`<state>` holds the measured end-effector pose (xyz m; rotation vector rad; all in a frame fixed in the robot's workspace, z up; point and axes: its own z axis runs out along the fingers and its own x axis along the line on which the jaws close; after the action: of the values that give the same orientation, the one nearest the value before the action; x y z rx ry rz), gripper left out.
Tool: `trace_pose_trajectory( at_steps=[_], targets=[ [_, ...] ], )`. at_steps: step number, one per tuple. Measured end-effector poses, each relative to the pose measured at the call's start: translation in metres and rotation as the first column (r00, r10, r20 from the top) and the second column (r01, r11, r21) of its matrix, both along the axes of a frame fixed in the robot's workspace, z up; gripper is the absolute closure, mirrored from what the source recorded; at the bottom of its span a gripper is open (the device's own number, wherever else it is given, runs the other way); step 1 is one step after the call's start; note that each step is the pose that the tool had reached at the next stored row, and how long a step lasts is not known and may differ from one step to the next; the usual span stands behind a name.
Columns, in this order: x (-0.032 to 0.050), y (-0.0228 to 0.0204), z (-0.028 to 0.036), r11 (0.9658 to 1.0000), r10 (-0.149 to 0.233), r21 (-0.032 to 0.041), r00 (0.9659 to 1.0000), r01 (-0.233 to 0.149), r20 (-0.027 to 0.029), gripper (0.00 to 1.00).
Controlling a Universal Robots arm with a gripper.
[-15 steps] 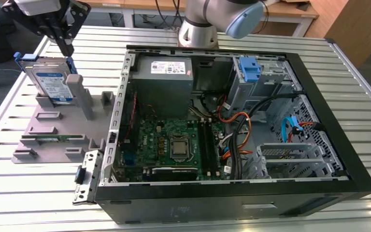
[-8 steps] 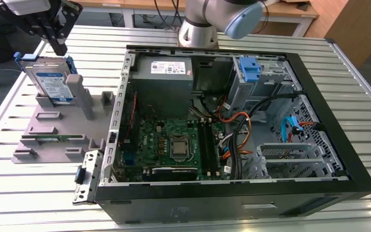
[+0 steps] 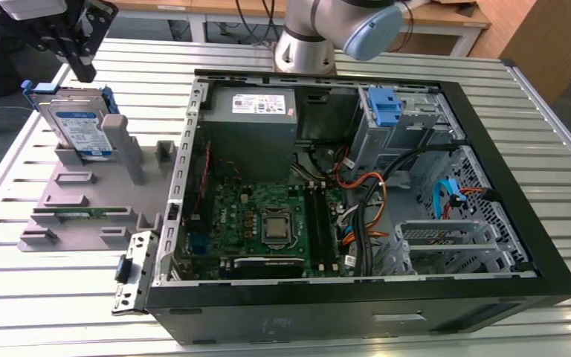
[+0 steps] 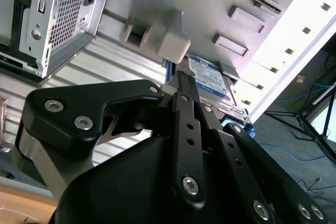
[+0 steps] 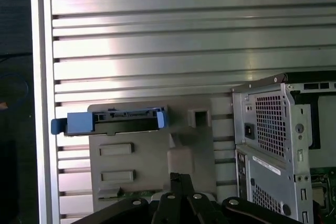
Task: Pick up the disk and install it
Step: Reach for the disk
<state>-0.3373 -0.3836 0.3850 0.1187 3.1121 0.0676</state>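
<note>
From where I stand, the exterior view has the disk [image 3: 77, 126] upright in the grey holder [image 3: 87, 201], at that view's left of the open computer case [image 3: 553, 282]. The gripper [image 3: 84, 73] hangs just above it, jaws drawn together on nothing. The second wrist view shows the closed tips aimed toward the disk [image 4: 210, 80], apart from it. The first wrist view looks down on its edge [image 5: 126, 120] in the holder. I'd say nothing is picked up yet, and installing is all left to do.

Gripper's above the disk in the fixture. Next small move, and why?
Probably lower the gripper down toward the top edge of the disk. In the exterior view it hangs just above the disk without visibly touching, and the disk stands on edge in the grey fixture, outside the open case, so nothing is picked up yet.
</note>
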Motion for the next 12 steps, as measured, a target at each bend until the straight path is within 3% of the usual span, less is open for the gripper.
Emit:
trace_pose_trajectory(
  at_steps=[4, 12],
  targets=[
    [-0.0062, 0.0051, -0.0013, 1.0000, 0.000, -0.0001, 1.0000, 0.000, -0.0001, 0.89],
    [-0.0109, 0.0077, -0.0017, 1.0000, 0.000, 0.0000, 1.0000, 0.000, 0.0000, 0.89]
  ],
)
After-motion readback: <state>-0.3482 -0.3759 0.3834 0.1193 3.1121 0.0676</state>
